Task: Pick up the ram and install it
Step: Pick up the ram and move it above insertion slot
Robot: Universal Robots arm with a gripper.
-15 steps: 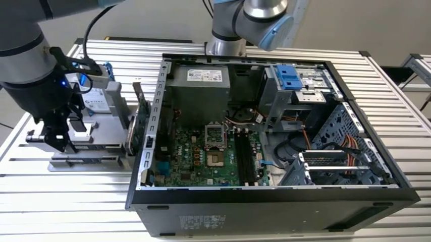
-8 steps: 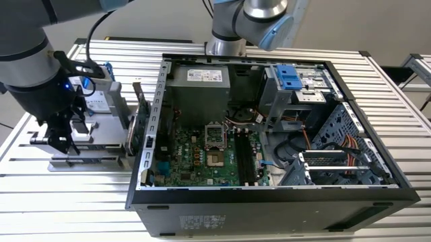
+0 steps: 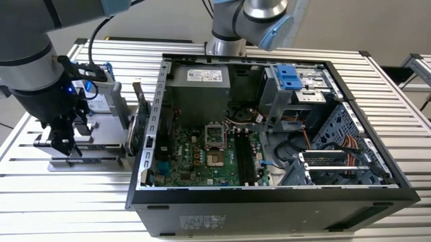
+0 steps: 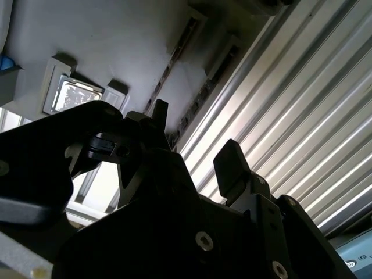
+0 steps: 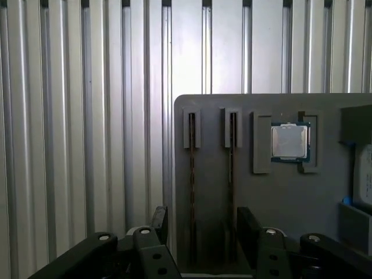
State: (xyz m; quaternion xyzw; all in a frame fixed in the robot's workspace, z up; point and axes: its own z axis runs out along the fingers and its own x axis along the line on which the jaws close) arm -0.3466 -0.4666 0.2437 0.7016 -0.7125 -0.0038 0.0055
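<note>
Here, the slatted metal table [image 3: 67, 201] carries an open computer case [image 3: 269, 201] with its motherboard [image 3: 202, 156] facing up. Just beside the case, on the exterior view's left, the arm [image 3: 34, 75] hangs over a grey holder tray [image 3: 81, 164].

In the first wrist view the ram [image 5: 192, 186] stands on edge in a narrow slot of that tray. A second stick [image 5: 232, 186] appears to stand in the neighbouring slot, parallel and close by. A square silver processor [image 5: 289, 141] lies in its own pocket, a little apart from them.

The gripper [image 5: 202, 212] is above the slots with its jaws spread wide and nothing between them. One of its fingertips [image 5: 160, 216] sits outside the first stick and the other outside the second, so as it stands the opening spans both sticks. The ram is in its slot, not yet touched.

The step in hand looks like the approach for the grasp, and the care it needs is in the alignment. The jaws should be centred on one stick alone, shifted sideways until a fingertip can drop into the gap between the two. The pads should run parallel to the board's flat faces. A straight descent and a grip near the middle of the stick's length would keep it from tilting in the slot. A skewed or off-centre grip could jam it against the slot walls or nudge its neighbour.
</note>
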